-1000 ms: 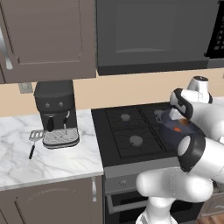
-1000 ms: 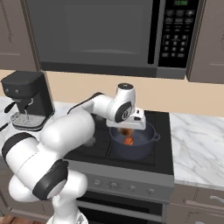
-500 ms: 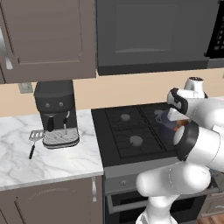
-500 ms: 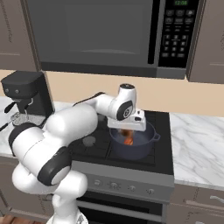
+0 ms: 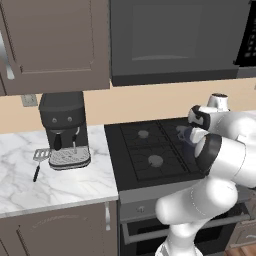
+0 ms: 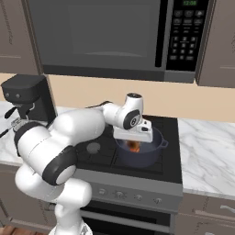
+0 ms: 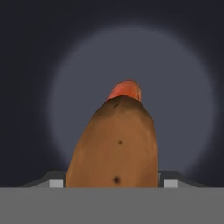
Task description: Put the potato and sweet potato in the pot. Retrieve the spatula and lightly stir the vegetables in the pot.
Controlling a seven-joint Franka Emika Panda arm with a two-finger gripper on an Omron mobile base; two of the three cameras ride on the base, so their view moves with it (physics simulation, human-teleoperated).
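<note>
Pincer status: clamped on the potato, one fingertip against each flank, directly above the pot.

**Step in hand**
- Placing of the vegetables, second item. Judged roughly midway through the task.
- Sweet potato: lying inside the pot, on its floor, just past the far end of the potato.
- Potato: held over the pot interior, not yet set down.
- Spatula: flat on the counter, well to the left of the pot, untouched.

**Next move**
- Lower slightly if needed, then spread the jaws to drop the potato inside the pot rim.
- Aim for the bare floor of the pot, clear of the sweet potato, to limit rolling.
- Lift straight up out of the pot before any sideways travel, then reach well to the left of the pot for the spatula handle.

**Materials and shapes**
- Potato: egg-shaped, dull brown matte skin with a few dark specks. Likely to roll on release.
- Sweet potato: elongated, tapered, smooth orange-red skin.
- Pot: round, deep, dark blue-grey, side handles, smooth flat bottom.
- Spatula: flat slotted silver-grey metal head, slim black handle. Thin grip target.
- Counter: white marble pattern with grey veins, smooth.
</note>
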